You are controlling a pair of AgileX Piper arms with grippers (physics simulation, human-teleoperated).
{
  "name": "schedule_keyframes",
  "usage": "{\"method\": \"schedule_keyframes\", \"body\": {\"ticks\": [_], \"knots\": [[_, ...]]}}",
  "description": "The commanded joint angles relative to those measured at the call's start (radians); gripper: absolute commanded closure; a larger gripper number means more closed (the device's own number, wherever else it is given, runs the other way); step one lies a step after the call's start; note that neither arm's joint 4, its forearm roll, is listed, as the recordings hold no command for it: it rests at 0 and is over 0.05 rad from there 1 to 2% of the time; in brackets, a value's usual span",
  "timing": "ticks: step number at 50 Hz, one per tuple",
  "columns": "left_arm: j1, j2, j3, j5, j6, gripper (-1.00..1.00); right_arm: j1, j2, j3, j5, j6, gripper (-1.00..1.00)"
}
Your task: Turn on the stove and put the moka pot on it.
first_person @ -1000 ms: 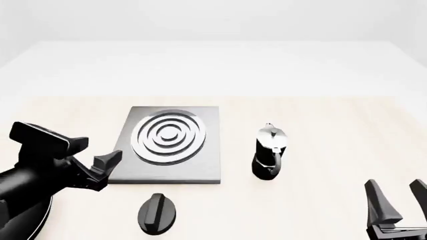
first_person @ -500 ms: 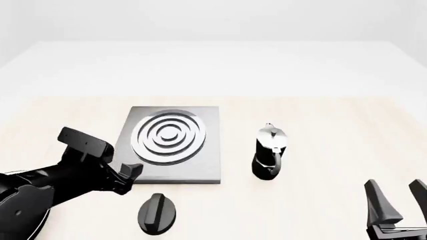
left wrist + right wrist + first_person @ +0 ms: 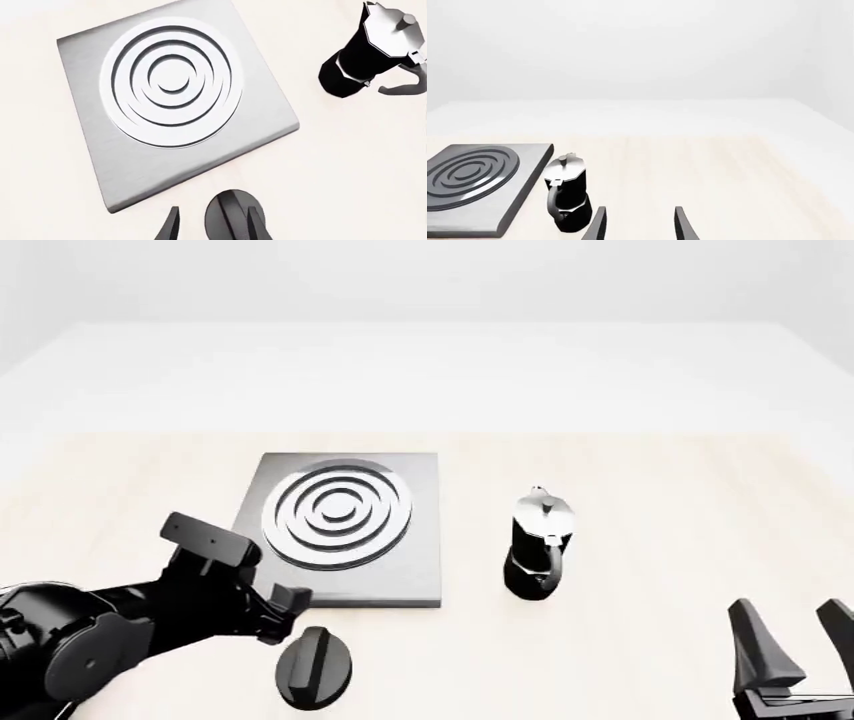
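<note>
My left gripper has swung in beside the knob near the stove, jaws open and empty, ready to switch on.

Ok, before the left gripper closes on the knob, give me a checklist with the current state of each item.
1. Left gripper open: ok.
2. Knob between its fingers: not ok, one finger overlaps the knob, the other stands beside it.
3. Gripper low enough to grip: cannot tell.
4. Stove top free of objects: ok.
5. Pot upright, off the stove: ok.
6. Right gripper open, away from the pot: ok.
</note>
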Motion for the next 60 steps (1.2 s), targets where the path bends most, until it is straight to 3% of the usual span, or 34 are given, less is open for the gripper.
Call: {"method": "schedule_keyframes", "body": {"ticks": [1, 46, 60], "knots": [[-0.022, 0.045, 0.012, -0.033, -0.03, -1.0, 0.001, 0.005, 0.0, -0.003, 0.003, -1.0], [-0.056, 0.239, 0.057, -0.199, -0.104, -1.0, 0.003, 0.027, 0.0, -0.019, 0.015, -1.0], [-0.082, 0.331, 0.071, -0.271, -0.159, -1.0, 0.004, 0.055, 0.0, -0.042, 0.018, -1.0]]}}
